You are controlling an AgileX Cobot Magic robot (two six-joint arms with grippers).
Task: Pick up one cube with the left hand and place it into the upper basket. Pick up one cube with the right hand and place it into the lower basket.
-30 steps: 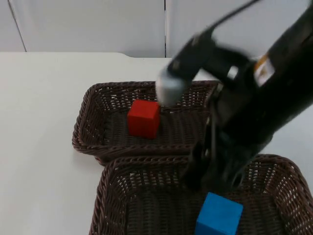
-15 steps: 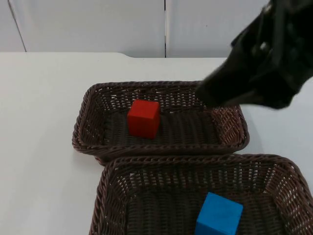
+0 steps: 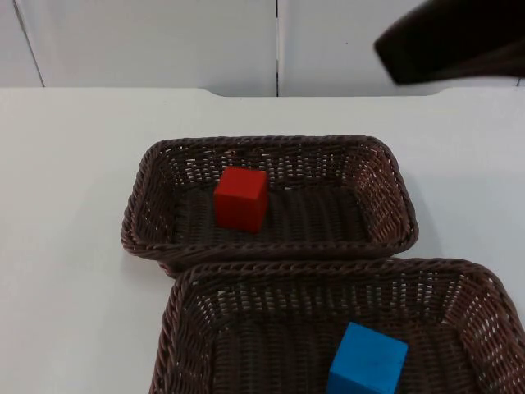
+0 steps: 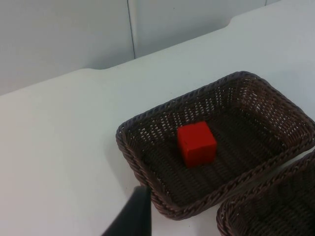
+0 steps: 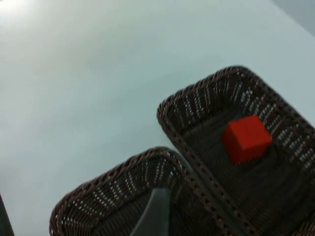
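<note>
A red cube rests in the upper wicker basket, left of its middle. A blue cube lies in the lower basket, toward its right side. My right arm is a dark blur high at the back right, well clear of both baskets. In the right wrist view my right gripper is open and holds nothing, above the lower basket's rim, with the red cube beyond. My left gripper is held back from the baskets, out of the top view.
The two baskets touch along their long sides. White table spreads to the left and behind them, ending at the grey partition wall.
My right arm has lifted out of the lower basket and swung away to the back right. The blue cube stays in the lower basket. The red cube has not moved.
</note>
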